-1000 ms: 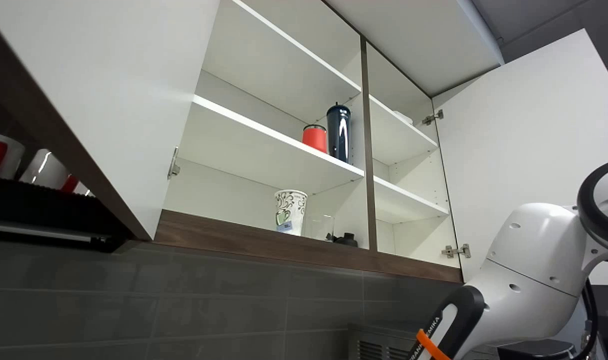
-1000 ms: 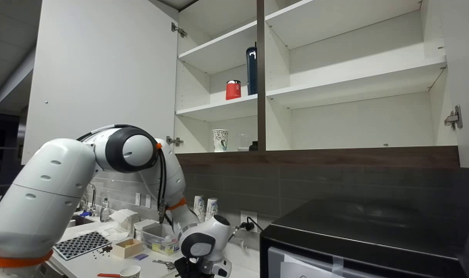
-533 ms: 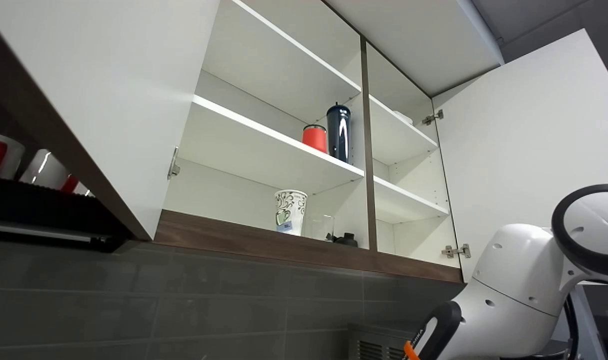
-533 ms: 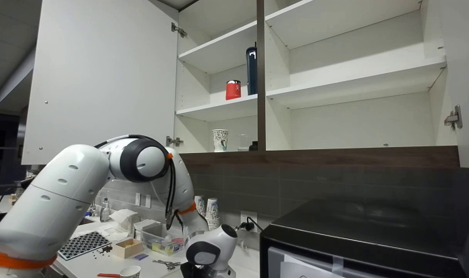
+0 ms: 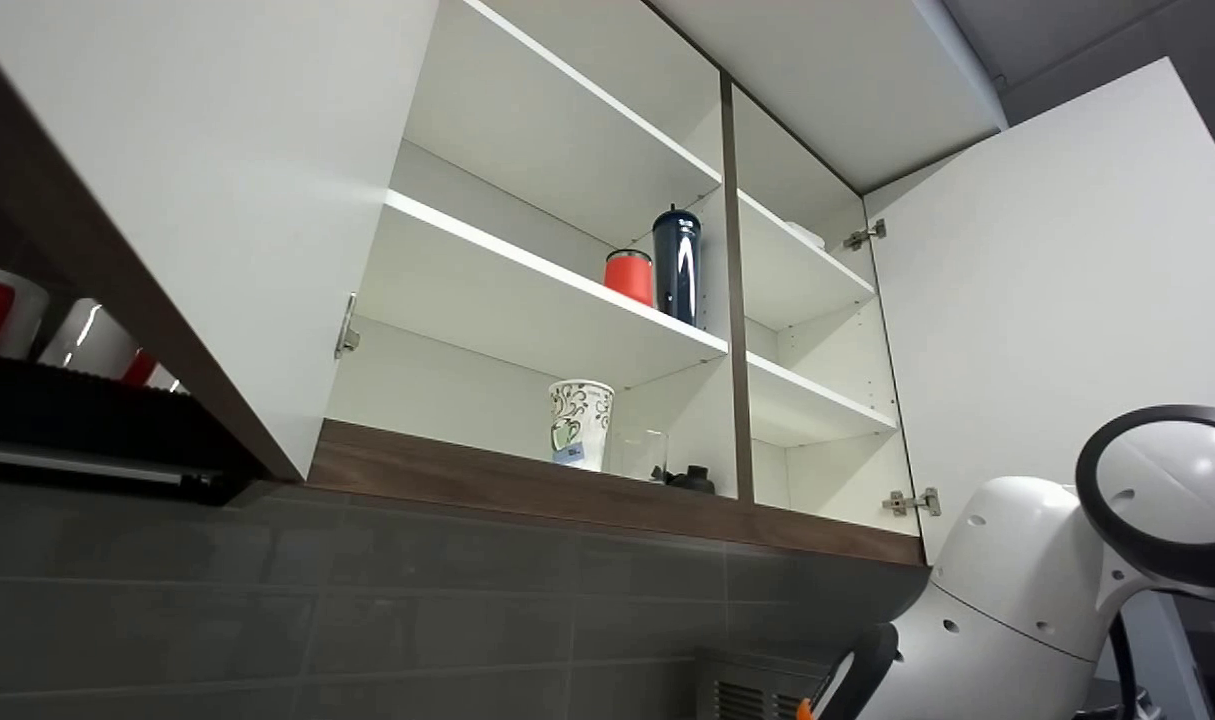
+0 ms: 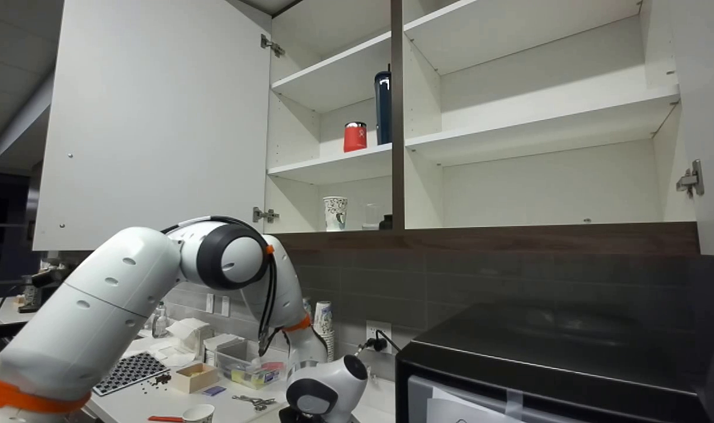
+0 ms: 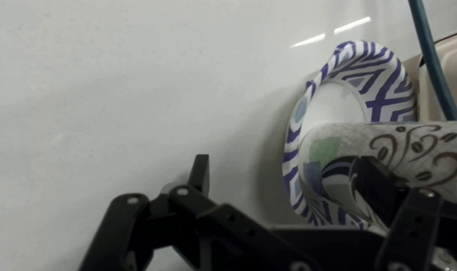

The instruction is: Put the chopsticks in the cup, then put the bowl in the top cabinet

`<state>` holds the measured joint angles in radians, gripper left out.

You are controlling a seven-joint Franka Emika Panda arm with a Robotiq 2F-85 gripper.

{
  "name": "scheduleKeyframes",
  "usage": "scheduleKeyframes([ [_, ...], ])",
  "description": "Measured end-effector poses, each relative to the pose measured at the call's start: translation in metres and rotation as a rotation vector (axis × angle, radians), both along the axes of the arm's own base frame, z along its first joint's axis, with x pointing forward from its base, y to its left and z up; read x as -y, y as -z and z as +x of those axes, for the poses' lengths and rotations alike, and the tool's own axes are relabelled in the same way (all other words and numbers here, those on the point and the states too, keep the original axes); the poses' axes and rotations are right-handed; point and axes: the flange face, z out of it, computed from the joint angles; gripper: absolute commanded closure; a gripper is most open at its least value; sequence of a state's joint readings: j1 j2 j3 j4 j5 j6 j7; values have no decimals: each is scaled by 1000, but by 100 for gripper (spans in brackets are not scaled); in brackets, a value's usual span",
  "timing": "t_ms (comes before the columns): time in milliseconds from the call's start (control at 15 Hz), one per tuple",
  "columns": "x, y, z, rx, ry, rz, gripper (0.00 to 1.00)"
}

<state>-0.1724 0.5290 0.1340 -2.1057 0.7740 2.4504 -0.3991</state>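
While the gripper (image 7: 283, 167) hangs over the counter (image 7: 100, 75) with its jaws wide apart, one finger (image 7: 375, 182) overlaps the cup (image 7: 405, 146) in the wrist view (whether they touch cannot be told). The bowl (image 7: 337, 101), white and purple, rests on the counter, partly hidden by the cup. Above, in both exterior views, the cabinet (image 6: 545, 188) has its doors (image 6: 163, 117) open, a red tumbler (image 6: 355, 138) and dark bottle (image 6: 383, 108) standing near its front edge.

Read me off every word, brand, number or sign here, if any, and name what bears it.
None legible.
Cabinet cup: blue patch, too small to read.
Red tumbler: white emblem, no readable letters.
Wrist-view cup: blue patch, no letters legible.
Patterned bowl: faint mark inside, blurred.
White sheet: mark cut off.
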Motion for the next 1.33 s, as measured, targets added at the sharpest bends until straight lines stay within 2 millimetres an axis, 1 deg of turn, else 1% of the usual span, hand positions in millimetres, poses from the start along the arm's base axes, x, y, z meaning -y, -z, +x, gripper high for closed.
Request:
scheduleKeyframes([
  [133, 0, 4, 1, 6, 2, 12, 0],
  [200, 0, 7, 2, 8, 2, 18, 4],
  [267, 0, 8, 2, 10, 3, 23, 12],
  [333, 0, 10, 2, 12, 3, 27, 15],
  [400, 0, 11, 2, 14, 4, 31, 14],
  [467, 0, 12, 2, 17, 5, 34, 22],
  [533, 0, 13, 3, 17, 6, 36, 34],
  [800, 1, 15, 4, 23, 6, 40, 67],
  [933, 1, 14, 5, 25, 8, 42, 81],
  [1000, 1, 14, 5, 26, 9, 43, 90],
  [1067, 2, 14, 6, 27, 9, 43, 68],
  [1133, 2, 14, 6, 28, 10, 44, 51],
  [1200, 2, 14, 6, 29, 10, 44, 51],
  [1333, 2, 15, 6, 29, 12, 44, 38],
])
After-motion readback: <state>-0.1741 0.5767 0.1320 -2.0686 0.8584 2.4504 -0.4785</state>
